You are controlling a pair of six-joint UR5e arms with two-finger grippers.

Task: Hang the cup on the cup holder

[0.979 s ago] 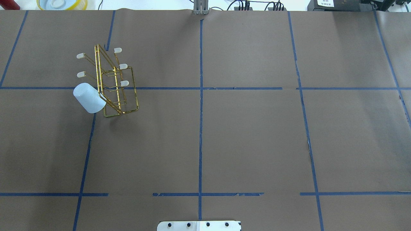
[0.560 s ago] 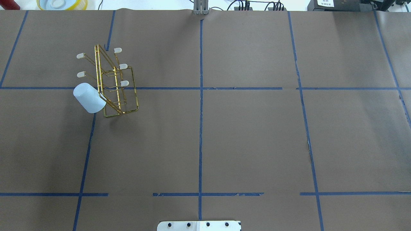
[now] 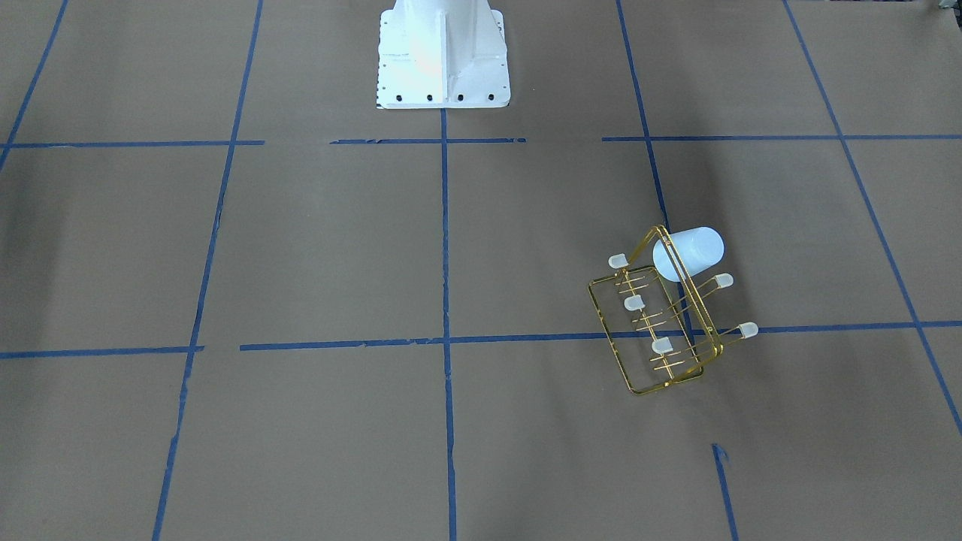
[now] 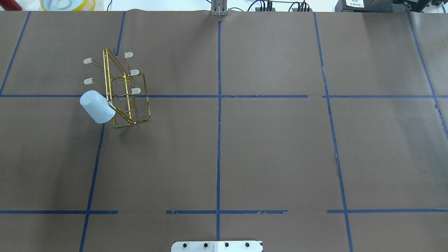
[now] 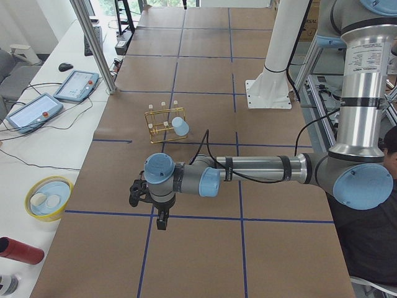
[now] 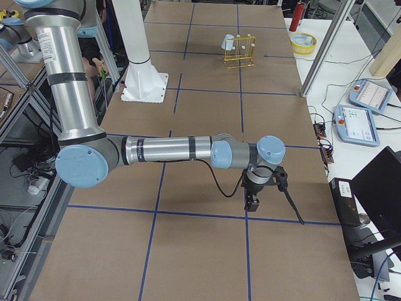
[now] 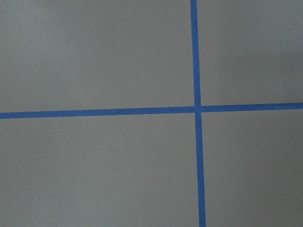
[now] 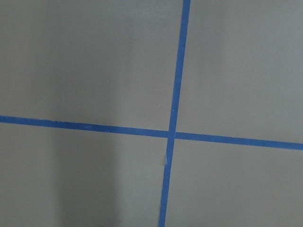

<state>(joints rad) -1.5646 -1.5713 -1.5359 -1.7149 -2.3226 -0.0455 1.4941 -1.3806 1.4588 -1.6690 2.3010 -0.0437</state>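
The pale blue-white cup (image 4: 97, 106) sits tilted, mouth against the gold wire cup holder (image 4: 135, 91), at the rack's near left corner over a prong whose cap is hidden. Both show in the front view, cup (image 3: 688, 253) and cup holder (image 3: 635, 303), and in the side views (image 5: 180, 126) (image 6: 230, 43). My left gripper (image 5: 160, 217) hangs over the table well short of the rack, seen only from the left end. My right gripper (image 6: 252, 202) hangs over the far right of the table. I cannot tell if either is open. Wrist views show only tape lines.
The robot's white base plate (image 4: 217, 246) is at the near edge. A yellow bowl (image 5: 48, 197), a red cylinder (image 5: 18, 250) and tablets (image 5: 31, 112) lie on the white bench beyond the table. An aluminium post (image 5: 93, 43) stands at the far edge.
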